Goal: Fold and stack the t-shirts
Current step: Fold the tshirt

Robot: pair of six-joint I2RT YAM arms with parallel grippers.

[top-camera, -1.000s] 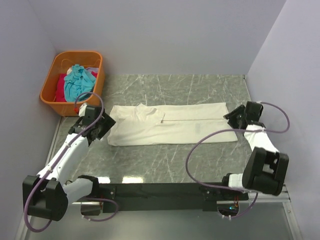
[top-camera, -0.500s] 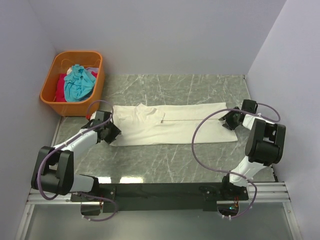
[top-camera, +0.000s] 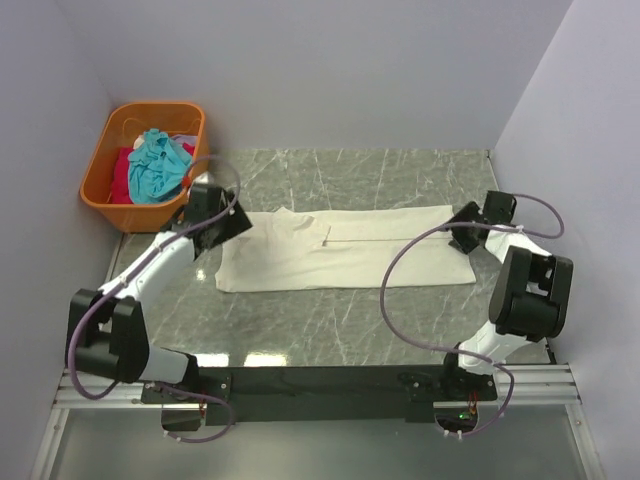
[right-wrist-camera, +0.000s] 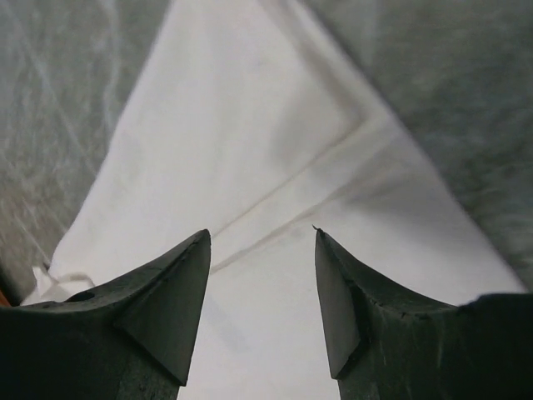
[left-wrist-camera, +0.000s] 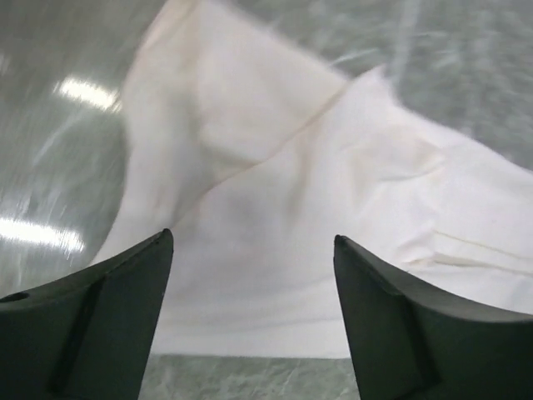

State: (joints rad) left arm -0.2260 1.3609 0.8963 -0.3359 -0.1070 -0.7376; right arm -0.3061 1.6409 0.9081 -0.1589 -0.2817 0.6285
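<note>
A large cream t-shirt (top-camera: pixel 340 250) lies flat across the middle of the marble table, folded into a long band. My left gripper (top-camera: pixel 232 225) is open at the shirt's far left corner; the left wrist view shows cream cloth (left-wrist-camera: pixel 275 217) spread between and beyond its fingers (left-wrist-camera: pixel 92 325). My right gripper (top-camera: pixel 462 230) is open at the shirt's far right corner; the right wrist view shows a hemmed cloth corner (right-wrist-camera: pixel 275 192) under its fingertips (right-wrist-camera: pixel 179 292). A teal shirt (top-camera: pixel 158 160) and a red one (top-camera: pixel 122 172) lie bunched in the orange basket (top-camera: pixel 100 205).
The orange basket stands at the far left corner against the wall. Lilac walls close in the table on the left, back and right. The black base rail (top-camera: pixel 320 385) runs along the near edge.
My left gripper has moved from the shirt's near left edge up to its far left corner. My right gripper has lowered at the far right corner. The shirt has not visibly moved.
</note>
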